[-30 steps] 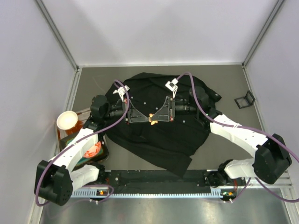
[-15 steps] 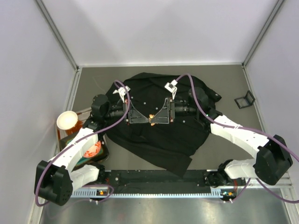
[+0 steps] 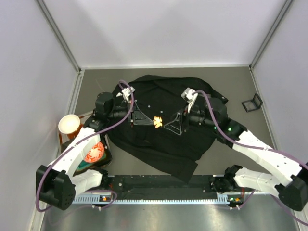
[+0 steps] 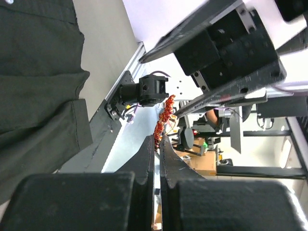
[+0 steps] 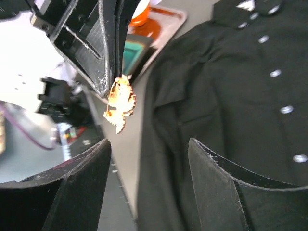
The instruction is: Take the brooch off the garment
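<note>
The brooch [image 3: 157, 121] is a tiny red-orange maple leaf pinched at the tip of my left gripper [image 3: 153, 120], which is shut on it. The left wrist view shows the brooch [image 4: 163, 118] edge-on, just beyond the closed left gripper [image 4: 157, 139]. From the right wrist, the brooch [image 5: 120, 103] hangs clear of the fabric. The garment [image 3: 163, 144] is a black button-up shirt spread on the table, its pale buttons [image 5: 287, 109] visible. My right gripper [image 3: 172, 126] stands open just right of the brooch, and nothing sits between the jaws of this right gripper [image 5: 149, 144].
A paper cup [image 3: 69, 124] and an orange patterned disc [image 3: 94, 153] on a tray sit at the left edge. A small black frame-like object [image 3: 252, 103] lies at the far right. The arm mounting rail [image 3: 159, 185] runs along the near edge, and white walls enclose the table.
My right gripper has opened and drawn back to the right, off the brooch. The left gripper stays shut on the brooch and has stayed in about the same place.
</note>
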You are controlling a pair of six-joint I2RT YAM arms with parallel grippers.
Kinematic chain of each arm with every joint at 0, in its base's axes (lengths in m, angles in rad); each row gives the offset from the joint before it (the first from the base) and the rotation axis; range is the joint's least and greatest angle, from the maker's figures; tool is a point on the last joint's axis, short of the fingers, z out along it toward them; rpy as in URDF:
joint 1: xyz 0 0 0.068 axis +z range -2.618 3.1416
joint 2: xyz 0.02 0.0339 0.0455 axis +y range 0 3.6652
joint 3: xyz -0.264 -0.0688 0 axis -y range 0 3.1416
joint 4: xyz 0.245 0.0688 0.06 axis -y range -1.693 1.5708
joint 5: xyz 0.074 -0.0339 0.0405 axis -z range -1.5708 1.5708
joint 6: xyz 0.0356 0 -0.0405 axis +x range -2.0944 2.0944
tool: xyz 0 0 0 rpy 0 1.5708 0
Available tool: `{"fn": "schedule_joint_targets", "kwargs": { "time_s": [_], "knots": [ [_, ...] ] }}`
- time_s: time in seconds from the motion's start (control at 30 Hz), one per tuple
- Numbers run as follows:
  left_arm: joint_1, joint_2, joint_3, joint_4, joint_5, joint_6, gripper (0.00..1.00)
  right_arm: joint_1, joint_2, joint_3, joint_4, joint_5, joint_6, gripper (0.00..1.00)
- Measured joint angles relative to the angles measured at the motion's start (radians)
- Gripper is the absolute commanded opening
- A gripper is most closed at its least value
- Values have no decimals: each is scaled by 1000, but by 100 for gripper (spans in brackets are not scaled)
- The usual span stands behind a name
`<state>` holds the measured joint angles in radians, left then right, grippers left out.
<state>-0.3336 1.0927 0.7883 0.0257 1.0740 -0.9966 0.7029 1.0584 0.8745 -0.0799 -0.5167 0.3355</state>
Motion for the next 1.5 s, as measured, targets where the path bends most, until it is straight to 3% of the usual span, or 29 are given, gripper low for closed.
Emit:
{"fn": "schedule_joint_targets", "kwargs": {
  "time_s": [0.1, 0.3, 0.6, 1.0, 1.5],
  "knots": [
    [0, 10, 27, -82, -19, 1, 0, 65, -76, -46, 9, 131, -166, 67],
    [0, 13, 117, -328, -108, 5, 0, 249, -173, -290, 213, 349, -576, 68],
    [1, 2, 134, -469, -174, -83, 0, 441, -55, -302, 446, 562, -971, 52],
    [3, -4, 69, -377, -160, -238, 0, 484, -8, -263, 502, 658, -1151, 35],
    [6, -3, 51, -309, -143, -372, 0, 494, 38, -236, 494, 708, -1261, 29]
  ]
}}
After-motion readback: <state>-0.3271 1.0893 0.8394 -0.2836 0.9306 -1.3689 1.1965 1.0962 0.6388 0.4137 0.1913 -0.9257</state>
